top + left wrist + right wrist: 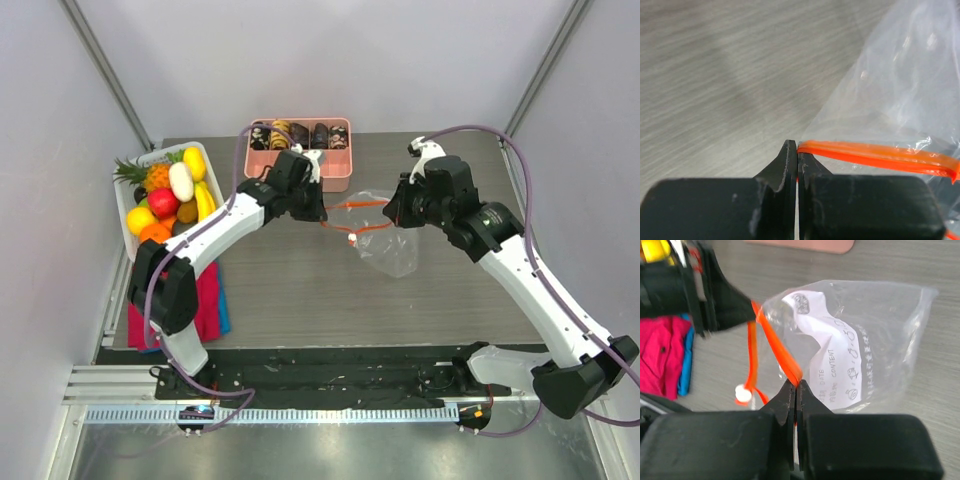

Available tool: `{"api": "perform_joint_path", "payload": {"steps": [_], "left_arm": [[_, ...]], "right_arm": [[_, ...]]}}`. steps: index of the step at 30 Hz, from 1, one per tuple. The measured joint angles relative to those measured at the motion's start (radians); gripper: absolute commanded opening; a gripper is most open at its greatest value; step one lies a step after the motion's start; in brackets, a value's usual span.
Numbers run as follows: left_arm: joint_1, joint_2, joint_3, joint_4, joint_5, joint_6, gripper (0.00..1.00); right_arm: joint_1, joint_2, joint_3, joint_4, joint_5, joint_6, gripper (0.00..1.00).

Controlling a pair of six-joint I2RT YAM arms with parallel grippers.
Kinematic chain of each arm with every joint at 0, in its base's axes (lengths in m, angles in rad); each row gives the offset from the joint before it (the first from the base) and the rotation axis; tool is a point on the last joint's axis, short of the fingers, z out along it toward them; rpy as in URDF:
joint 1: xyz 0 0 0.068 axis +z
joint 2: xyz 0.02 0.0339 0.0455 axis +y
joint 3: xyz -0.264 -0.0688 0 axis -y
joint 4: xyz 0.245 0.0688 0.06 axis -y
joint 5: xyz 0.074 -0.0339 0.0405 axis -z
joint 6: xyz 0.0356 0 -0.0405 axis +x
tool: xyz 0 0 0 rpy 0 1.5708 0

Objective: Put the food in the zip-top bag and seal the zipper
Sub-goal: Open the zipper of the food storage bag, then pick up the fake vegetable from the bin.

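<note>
The clear zip-top bag (388, 245) hangs over the table's middle between my two grippers. My left gripper (322, 212) is shut on one end of the orange-red zipper (362, 204), seen close in the left wrist view (880, 156). My right gripper (393, 212) is shut on the zipper further along, seen in the right wrist view (782, 357), where the bag (865, 345) shows a white label. The white slider (743, 394) dangles below on a loose strip. The food (165, 195) lies in the white basket at the left: pineapple, white radish, red fruit, orange ball.
The white basket (127, 225) stands at the table's left edge. A pink divided tray (335, 178) with dark pieces sits at the back, close behind the left gripper. A pink and blue cloth (208, 305) lies at the near left.
</note>
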Motion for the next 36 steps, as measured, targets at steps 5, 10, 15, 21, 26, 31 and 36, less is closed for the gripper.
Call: {"api": "perform_joint_path", "payload": {"steps": [5,10,15,21,26,31,36], "left_arm": [[0.038,-0.051,-0.033,0.01,0.055,0.062,0.0],[0.039,-0.077,-0.046,-0.013,0.105,0.132,0.3],[0.045,-0.089,-0.048,-0.033,0.222,0.178,0.77],[0.106,-0.22,-0.074,-0.035,0.334,0.183,1.0],[0.32,-0.375,-0.09,-0.037,0.422,0.157,1.0],[0.659,-0.473,-0.122,-0.071,0.472,0.13,1.0],[0.924,-0.451,-0.067,-0.178,0.422,0.175,0.85]], "right_arm": [[-0.001,-0.014,-0.021,-0.05,-0.019,-0.032,0.01],[-0.003,-0.034,-0.061,-0.06,-0.032,-0.032,0.01],[-0.006,-0.018,-0.094,-0.013,-0.048,-0.004,0.01],[-0.007,0.054,-0.119,0.07,-0.068,0.056,0.01],[-0.007,0.09,-0.12,0.111,-0.074,0.105,0.01],[-0.007,0.098,-0.137,0.143,-0.073,0.157,0.01],[-0.007,0.138,-0.138,0.165,-0.068,0.198,0.01]]}}
